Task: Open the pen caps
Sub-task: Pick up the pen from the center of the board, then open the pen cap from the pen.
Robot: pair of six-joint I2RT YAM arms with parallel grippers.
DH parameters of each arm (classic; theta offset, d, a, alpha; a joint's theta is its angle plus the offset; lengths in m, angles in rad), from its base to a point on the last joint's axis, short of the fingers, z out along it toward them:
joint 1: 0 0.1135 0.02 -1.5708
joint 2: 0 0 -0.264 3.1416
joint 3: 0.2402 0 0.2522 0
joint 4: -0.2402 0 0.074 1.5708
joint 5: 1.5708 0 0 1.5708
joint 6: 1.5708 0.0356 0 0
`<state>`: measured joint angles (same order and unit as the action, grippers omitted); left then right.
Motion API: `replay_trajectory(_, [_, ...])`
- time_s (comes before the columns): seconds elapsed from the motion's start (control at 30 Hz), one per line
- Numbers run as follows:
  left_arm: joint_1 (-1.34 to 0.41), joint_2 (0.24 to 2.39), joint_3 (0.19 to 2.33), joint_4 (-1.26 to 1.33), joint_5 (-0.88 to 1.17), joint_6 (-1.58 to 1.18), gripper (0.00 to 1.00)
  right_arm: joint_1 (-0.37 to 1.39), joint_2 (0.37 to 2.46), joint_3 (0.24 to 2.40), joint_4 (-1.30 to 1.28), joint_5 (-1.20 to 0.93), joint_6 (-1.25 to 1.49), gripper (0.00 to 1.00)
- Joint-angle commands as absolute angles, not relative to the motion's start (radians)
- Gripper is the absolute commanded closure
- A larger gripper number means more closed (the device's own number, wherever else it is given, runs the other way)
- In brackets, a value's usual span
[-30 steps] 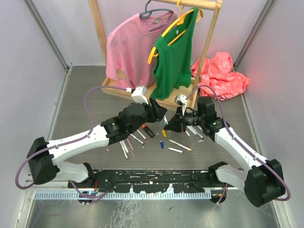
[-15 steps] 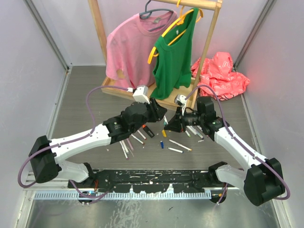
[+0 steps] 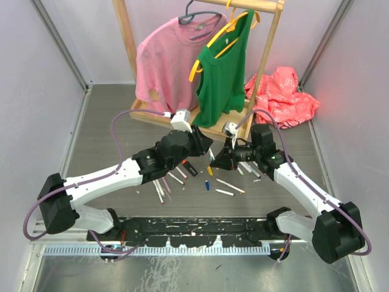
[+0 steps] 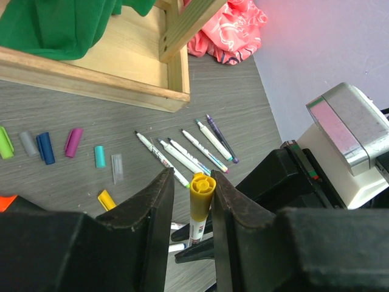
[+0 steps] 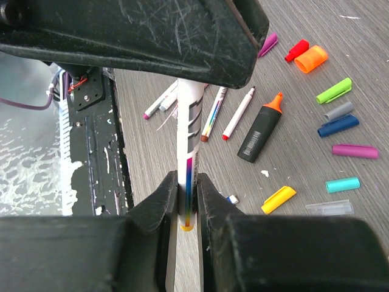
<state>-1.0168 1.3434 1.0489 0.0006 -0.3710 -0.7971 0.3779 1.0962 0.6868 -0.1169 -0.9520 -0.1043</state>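
Observation:
My right gripper [image 5: 186, 179] is shut on the lower end of a white marker [image 5: 189, 121], held up off the table. Its yellow cap [image 4: 201, 191] stands between the jaws of my left gripper [image 4: 191, 175]. The right jaw touches the cap and a narrow gap shows on the left side. From above, both grippers [image 3: 203, 144] [image 3: 217, 159] meet over the table's middle. Loose pen caps lie on the table: green [image 4: 5, 143], blue [image 4: 45, 148], purple [image 4: 73, 142], teal [image 4: 99, 156], yellow [image 4: 106, 199], orange [image 5: 311, 59], red [image 5: 296, 50].
Several uncapped markers [image 4: 194, 149] and a black highlighter with an orange tip [image 5: 259, 132] lie below the grippers. Behind stands a wooden clothes rack [image 3: 164, 118] with a pink shirt [image 3: 164, 61] and a green top [image 3: 225, 73]. A crumpled red bag [image 3: 282, 94] lies back right.
My left gripper has crept a little toward the right gripper and its jaws have narrowed around the yellow cap. The right gripper keeps its hold on the marker.

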Motion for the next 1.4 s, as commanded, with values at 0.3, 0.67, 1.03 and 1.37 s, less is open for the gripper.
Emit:
replay_trajectory(0.3, [-1.018, 1.337, 1.09, 0.017, -0.358, -0.793, 1.0, 0.387, 1.088, 0.738, -0.105, -0.937, -0.121, 0.85])
replay_trajectory(0.67, [-1.016, 1.323, 0.999, 0.166, -0.261, -0.782, 1.0, 0.336, 1.047, 0.693, 0.052, -1.042, 0.069, 0.55])
replay_trajectory(1.03, [-1.0, 1.311, 0.971, 0.253, -0.254, -0.76, 1.0, 0.335, 1.066, 0.695, 0.04, -1.062, 0.067, 0.69])
replay_trajectory(1.37, [-0.812, 1.198, 0.926, 0.395, -0.262, -0.71, 1.0, 0.338, 1.107, 0.748, -0.109, -1.038, -0.068, 0.99])
